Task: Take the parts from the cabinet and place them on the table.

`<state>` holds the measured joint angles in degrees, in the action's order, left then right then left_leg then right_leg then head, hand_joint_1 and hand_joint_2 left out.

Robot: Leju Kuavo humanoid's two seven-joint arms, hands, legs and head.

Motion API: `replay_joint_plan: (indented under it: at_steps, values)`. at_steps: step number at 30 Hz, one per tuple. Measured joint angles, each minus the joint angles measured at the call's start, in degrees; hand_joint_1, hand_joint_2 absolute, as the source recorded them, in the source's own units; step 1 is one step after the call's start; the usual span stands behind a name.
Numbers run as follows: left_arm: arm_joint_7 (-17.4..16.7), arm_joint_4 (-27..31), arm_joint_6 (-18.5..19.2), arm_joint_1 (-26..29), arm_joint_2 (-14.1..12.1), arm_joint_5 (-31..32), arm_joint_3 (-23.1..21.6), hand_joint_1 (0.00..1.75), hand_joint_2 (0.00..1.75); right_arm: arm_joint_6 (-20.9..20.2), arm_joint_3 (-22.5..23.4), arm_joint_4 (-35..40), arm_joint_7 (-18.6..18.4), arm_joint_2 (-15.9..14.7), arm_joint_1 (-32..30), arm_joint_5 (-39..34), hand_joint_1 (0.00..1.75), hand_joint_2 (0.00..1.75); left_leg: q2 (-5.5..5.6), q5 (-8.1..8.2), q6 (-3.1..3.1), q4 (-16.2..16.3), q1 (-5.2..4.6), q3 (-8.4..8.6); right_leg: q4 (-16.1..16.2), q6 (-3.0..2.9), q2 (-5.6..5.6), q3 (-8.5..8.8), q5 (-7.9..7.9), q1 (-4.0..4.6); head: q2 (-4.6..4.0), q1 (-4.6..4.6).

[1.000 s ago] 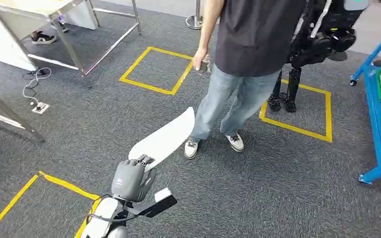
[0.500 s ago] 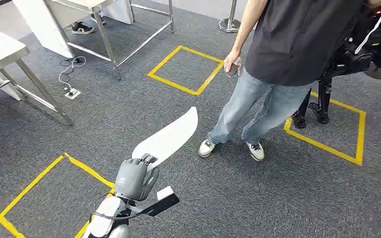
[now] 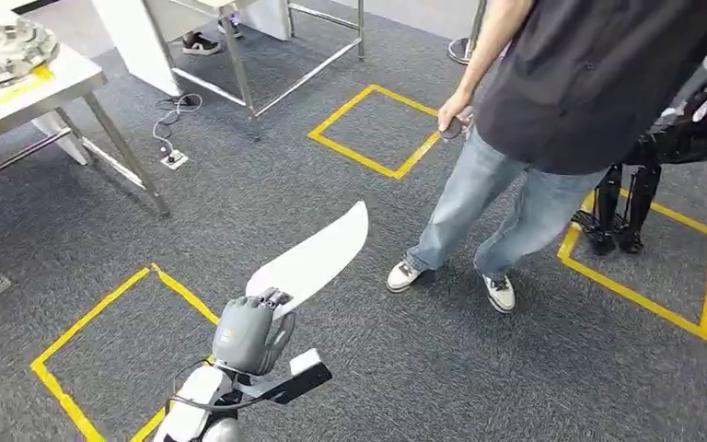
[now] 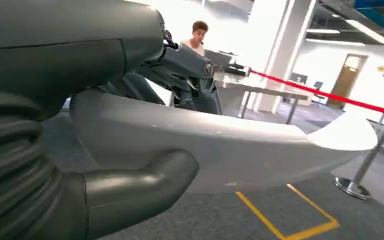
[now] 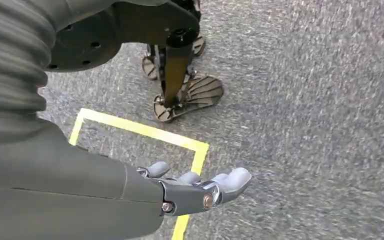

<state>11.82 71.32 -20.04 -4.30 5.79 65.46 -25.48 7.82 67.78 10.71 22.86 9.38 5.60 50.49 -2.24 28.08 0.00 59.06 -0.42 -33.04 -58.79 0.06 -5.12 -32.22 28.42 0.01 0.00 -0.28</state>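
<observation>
My left hand [image 3: 247, 333] grips one end of a long, curved white part [image 3: 313, 260] that sticks forward over the carpet. In the left wrist view the white part [image 4: 240, 145] runs across the picture, with the thumb [image 4: 140, 185] under it and the fingers [image 4: 190, 65] over it. My right hand [image 5: 195, 187] hangs over the floor with its fingers stretched out and nothing in them. A metal table [image 3: 51, 87] stands at the far left with a round metal part [image 3: 5, 46] on it.
A person [image 3: 552, 110] in jeans and a dark shirt stands close ahead on the right. Behind them are the dark legs of another robot [image 3: 626, 198]. Yellow tape squares [image 3: 373, 129] mark the grey carpet. A cable and socket [image 3: 173, 158] lie near a second table frame [image 3: 267, 64].
The whole view has swung left: the person and tape squares slid right, the blue rack left the picture and the table with the round part came in. My left hand keeps its grip.
</observation>
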Motion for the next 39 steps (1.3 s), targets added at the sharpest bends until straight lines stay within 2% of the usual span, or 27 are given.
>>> replay_joint_plan:
  at_steps: [2, 3, 4, 5, 7, 8, 9, 10, 12, 13, 14, 17, 18, 20, 21, 23, 24, 25, 27, 28, 29, 33, 34, 35, 36, 38, 39]
  values:
    - [0.0, -0.24, -0.02, 0.02, 0.09, -0.09, 0.18, 1.75, 1.75, -0.02, 0.0, 0.0, -0.07, -0.02, 0.14, 0.09, 0.0, 1.75, 1.02, -0.16, 0.61, -0.19, -0.19, -0.22, 0.21, 0.61, -0.91, 0.32, -0.04, -0.03, 0.0, 0.0]
    - [0.0, -0.24, -0.09, 0.04, 0.11, -0.11, 0.28, 1.75, 1.75, -0.07, 0.0, 0.0, -0.04, -0.04, 0.21, 0.31, 0.0, 1.75, 1.41, -0.63, 1.07, -0.77, 0.48, 0.36, -0.16, 1.09, -0.37, 0.25, 0.33, -0.13, 0.0, 0.0]
    - [-0.02, -0.22, -0.21, 0.02, 0.17, -0.15, 0.37, 1.75, 1.75, -0.13, 0.0, 0.0, 0.02, -0.24, 0.26, 0.44, 0.0, 1.75, 1.81, -0.76, 1.21, -0.82, 0.53, 0.44, -1.43, 1.48, 2.16, -0.12, 1.32, -0.31, 0.0, 0.11]
    - [-0.04, -0.24, -0.28, -0.04, 0.28, -0.31, 0.44, 1.75, 1.75, -0.46, 0.0, -0.02, 0.07, -0.24, 0.24, 0.53, 0.0, 1.75, 2.2, -0.84, 1.36, -0.82, 0.62, 0.3, -4.84, 1.72, 3.75, -1.66, 3.47, -0.41, 0.0, 0.33]
    - [-0.04, -0.26, -0.37, 0.1, 0.55, -0.46, 0.46, 1.75, 1.75, -0.57, 0.0, -0.02, 0.07, -0.46, -0.01, 0.52, 0.0, 1.75, 3.25, -0.93, 1.53, -0.77, 0.64, 0.16, -14.07, 2.14, 4.65, -6.04, 7.71, -0.6, 0.0, 0.52]
    - [-0.09, -0.28, -0.37, 0.25, 0.55, -0.5, 0.48, 1.75, 1.75, -0.57, 0.0, 0.0, 0.07, -0.46, -0.14, 0.52, 0.0, 1.75, 3.85, -0.93, 1.53, -0.7, 0.64, 0.08, -17.13, 2.21, 4.69, -7.67, 8.44, -0.61, 0.0, 0.59]
    - [-0.13, -0.28, -0.37, 0.44, 0.55, -0.57, 0.59, 1.75, 1.75, -0.57, 0.0, 0.0, -0.04, -0.54, -0.27, 0.5, 0.0, 1.75, 4.58, -0.93, 1.52, -0.59, 0.69, 0.08, -17.33, 2.26, 4.69, -8.04, 7.55, -0.7, 0.0, 0.63]
    - [-0.15, -0.28, -0.37, 0.53, 0.57, -0.57, 0.61, 1.75, 1.75, -0.55, 0.0, 0.0, -0.09, -0.59, -0.33, 0.48, 0.0, 1.75, 5.23, -0.91, 1.46, -0.48, 0.76, 0.08, -14.87, 2.28, 4.73, -7.04, 5.52, -0.84, 0.0, 0.63]
    - [-0.17, -0.28, -0.35, 0.49, 0.74, -0.59, 0.63, 1.75, 1.75, -0.33, 0.0, 0.0, -0.11, -0.74, -0.3, 0.28, 0.0, 1.75, 6.58, -0.72, 1.01, -0.06, 1.02, 0.08, -4.59, 2.39, 5.96, -2.14, 0.08, -1.26, 0.0, 0.66]
    - [-0.17, -0.28, -0.35, 0.44, 0.94, -0.59, 0.63, 1.75, 1.75, -0.14, 0.02, 0.0, -0.28, -0.74, -0.31, 0.16, 0.0, 1.75, 7.0, -0.6, 0.63, 0.14, 1.09, -0.08, -0.69, 2.48, 8.32, -0.29, -0.06, -1.64, 0.0, 0.72]
    - [-0.17, -0.28, -0.33, 0.37, 1.09, -0.59, 0.63, 1.75, 1.75, 0.0, 0.02, -0.02, -0.39, -0.72, -0.31, -0.04, 0.0, 1.75, 7.7, -0.64, 0.11, 0.37, 0.81, -0.38, -0.37, 2.16, 8.69, -0.43, 0.22, -1.17, 0.0, 0.81]
    - [-0.17, -0.28, -0.07, 0.4, 1.36, -0.59, 0.66, 1.75, 1.75, 0.37, 0.02, 0.0, -0.92, -0.72, -0.27, 0.02, 0.0, 1.75, 8.69, -1.29, -1.06, -0.31, 1.02, -0.7, -0.45, 0.92, 7.31, -0.56, -0.21, -0.86, 0.0, 0.72]
    - [-0.17, -0.28, -0.04, 0.4, 1.33, -0.61, 0.68, 1.75, 1.75, 0.44, 0.02, -0.02, -0.92, -0.68, -0.28, 0.29, 0.0, 1.75, 9.24, -1.31, -1.49, -0.35, 0.99, -1.04, -0.05, 0.38, 6.7, -0.46, -0.47, -1.21, 0.0, 0.74]
    - [-0.17, -0.28, -0.04, 0.43, 1.33, -0.79, 0.72, 1.75, 1.75, 0.33, 0.02, 0.0, -0.94, -0.59, -0.3, 0.61, 0.0, 1.75, 4.54, 1.39, -1.65, 3.38, 0.8, -2.5, 0.25, -0.68, 5.58, -0.45, -0.63, -1.19, 0.0, 0.02]
    - [-0.17, -0.28, -0.04, 0.47, 1.33, -0.85, 0.72, 1.75, 1.75, 0.22, 0.02, 0.0, -0.92, -0.59, -0.36, 0.79, 0.0, 1.75, 3.32, 3.83, -1.82, 7.68, 0.82, -4.44, 0.24, -0.8, 5.0, -0.5, -0.57, -1.03, 0.0, -0.15]
    - [-0.17, -0.28, -0.04, 0.81, 1.31, -0.98, 0.72, 1.75, 1.75, 0.07, 0.02, 0.0, -0.92, -0.59, -0.59, 1.01, 0.0, 1.75, 2.83, 7.8, -1.93, 16.86, 0.83, -8.58, 0.22, -0.94, 3.64, -0.59, -0.52, -0.75, 0.0, -0.2]
    - [-0.2, -0.28, -0.04, 1.09, 1.22, -1.11, 0.76, 1.75, 1.75, -0.02, 0.02, 0.0, -0.9, -0.59, -0.62, 1.11, 0.0, 1.75, 2.82, 8.06, -1.92, 18.91, 0.83, -9.41, 0.21, -0.95, 2.94, -0.59, -0.51, -0.64, 0.0, -0.22]
    - [-0.26, -0.28, -0.04, 1.39, 1.09, -1.14, 0.87, 1.75, 1.75, -0.07, 0.02, 0.0, -0.9, -0.59, -0.62, 1.4, 0.0, 1.75, 2.76, 6.67, -1.79, 17.47, 0.82, -8.52, 0.2, -0.98, 2.28, -0.53, -0.49, -0.55, 0.0, -0.2]
    - [-0.35, -0.22, -0.24, 1.64, 0.98, -1.27, 1.31, 1.75, 1.75, -0.46, -0.02, 0.0, -0.76, -0.55, -0.47, 1.75, 0.0, 1.75, 1.94, 1.99, -1.28, 7.92, 0.7, -3.15, 0.16, -0.93, 1.17, -0.32, -0.43, -0.4, 0.0, -0.24]
    - [-0.37, -0.09, -0.5, 1.65, 0.92, -1.29, 1.49, 1.75, 1.75, -0.59, -0.04, 0.0, -0.59, -0.5, -0.42, 1.77, 0.0, 1.75, 0.12, 0.13, -0.78, 2.47, 0.46, -0.14, 0.15, -0.83, 0.72, -0.13, -0.36, -0.33, 0.0, -0.31]
    - [-0.37, 0.07, -0.63, 1.56, 0.87, -1.33, 1.62, 1.75, 1.75, -0.66, -0.04, 0.0, -0.5, -0.44, -0.45, 1.81, 0.0, 1.75, -2.5, 0.9, -0.17, -0.23, -0.19, 0.9, 0.01, -0.54, 0.24, -0.08, -0.19, 0.02, 0.0, -0.28]
    - [-0.48, 0.44, -0.9, 2.2, 0.79, -1.6, 2.27, 1.75, 1.75, -0.92, -0.11, 0.0, -0.22, -0.39, -0.22, 2.34, 0.0, 1.75, 0.16, 0.08, 0.91, -0.59, -0.34, 0.4, 0.25, 0.73, -1.71, 0.3, -0.19, -0.03, 0.0, -0.15]
    - [-0.7, 0.81, -0.9, 2.47, 0.83, -1.38, 2.34, 1.75, 1.75, -0.92, -0.13, 0.0, -0.24, -0.39, -0.17, 2.4, 0.0, 1.75, 0.62, -0.37, 1.26, -0.96, 0.29, 0.98, -0.21, 1.23, -0.59, 0.19, 0.19, -0.4, 0.0, -0.15]
    - [-0.9, 1.14, -0.85, 2.49, 0.87, -1.09, 2.51, 1.75, 1.75, -0.92, -0.15, 0.0, -0.2, -0.39, -0.13, 2.45, 0.0, 1.75, 1.21, -0.59, 1.56, -1.05, 0.42, 0.86, -1.99, 1.68, 2.49, -0.5, 1.61, -0.51, 0.0, 0.0]
    - [-0.94, 1.38, -0.68, 2.47, 1.03, -0.9, 2.58, 1.75, 1.75, -0.92, -0.15, -0.02, -0.24, -0.35, -0.19, 2.47, 0.0, 1.75, 1.72, -0.68, 1.69, -1.05, 0.51, 0.71, -5.93, 1.97, 4.12, -2.29, 4.07, -0.61, 0.0, 0.33]
    - [-1.03, 1.66, -0.39, 2.82, 1.09, -0.57, 2.64, 1.75, 1.75, -0.92, -0.15, -0.02, -0.35, -0.35, -0.4, 2.6, 0.0, 1.75, 2.99, -0.74, 1.79, -1.01, 0.5, 0.54, -15.09, 2.35, 4.7, -6.62, 8.0, -0.71, 0.0, 0.48]
    - [-1.07, 1.68, -0.39, 3.11, 1.07, -0.57, 2.75, 1.75, 1.75, -0.92, -0.15, -0.02, -0.5, -0.35, -0.45, 2.6, 0.0, 1.75, 3.64, -0.75, 1.77, -0.92, 0.51, 0.49, -17.33, 2.38, 4.7, -7.84, 8.31, -0.71, 0.0, 0.5]
